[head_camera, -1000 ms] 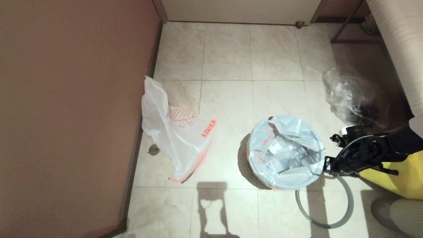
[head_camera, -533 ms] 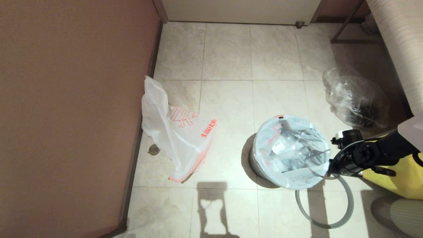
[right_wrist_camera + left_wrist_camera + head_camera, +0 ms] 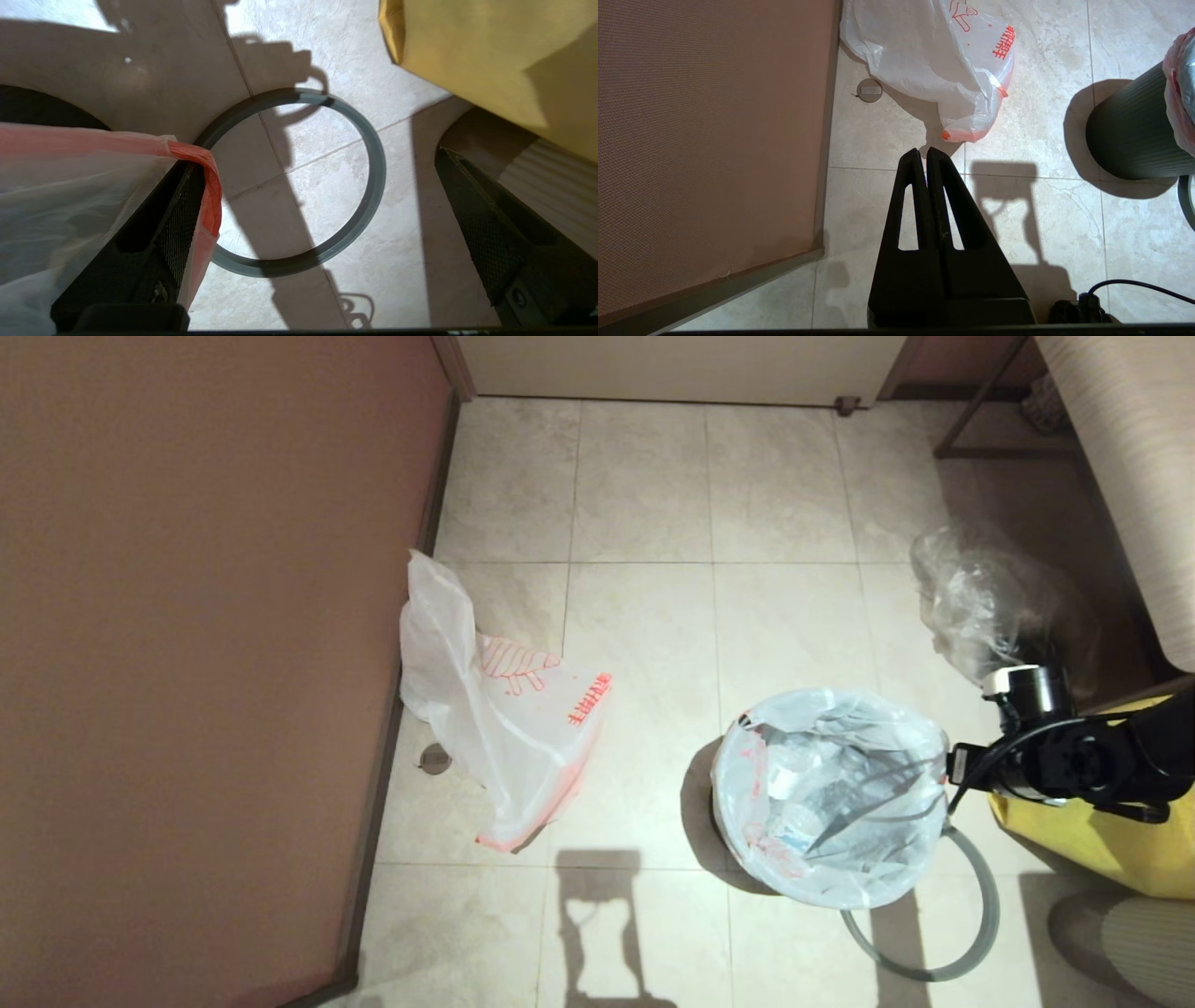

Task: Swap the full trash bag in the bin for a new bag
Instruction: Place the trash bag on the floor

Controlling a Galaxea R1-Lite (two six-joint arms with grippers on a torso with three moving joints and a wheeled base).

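Right arm: reaches in level from the right edge of the head view; the right gripper (image 3: 317,200) sits at the bin's near-right rim, jaws spread wide, one finger (image 3: 154,242) tucked under the orange-pink hem of the full trash bag (image 3: 840,793), nothing clamped.
Left arm: parked high; left gripper (image 3: 927,156) clenched, empty, above the floor.
Full trash bag: in the bin (image 3: 1134,135), hem draped over its edge.
New bag: the new bag (image 3: 504,728) lies limp by the brown wall (image 3: 205,644).
Floor: beige floor tiles (image 3: 644,485); grey rim ring (image 3: 943,933) lies flat beside the bin; yellow sack (image 3: 1111,840) and clear bag (image 3: 990,607) at right.
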